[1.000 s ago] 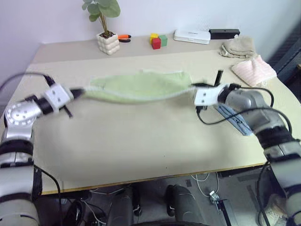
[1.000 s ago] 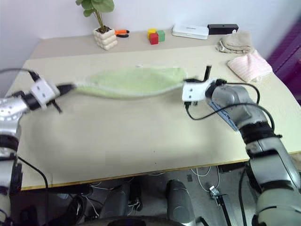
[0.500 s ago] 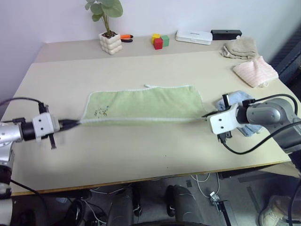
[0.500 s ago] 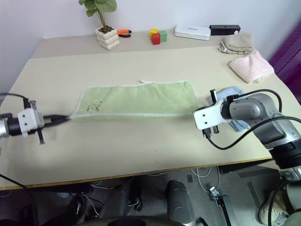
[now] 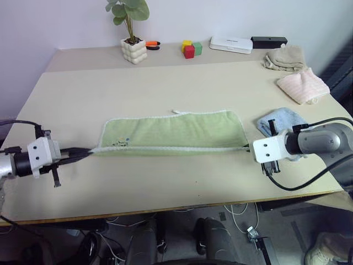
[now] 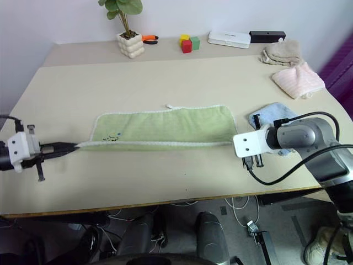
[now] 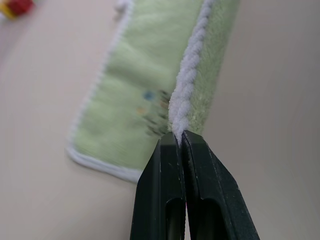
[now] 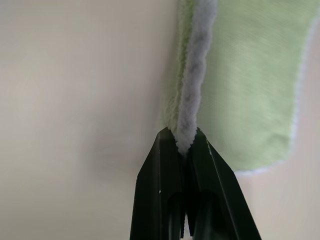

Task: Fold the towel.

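Beige table against a pale wall; the towel lies spread out across its middle, near edge stretched taut between my hands. My left gripper is pressed together on the white edging at one end, my right gripper pinching the other end; wrist views show those pinches, head views show the full spread. Blue cloth sits just beside my right hand, partly hidden behind it. Pink cloth, beige cloth, blocks, plant pot stand well back. Towel's dark mark is too small to read.
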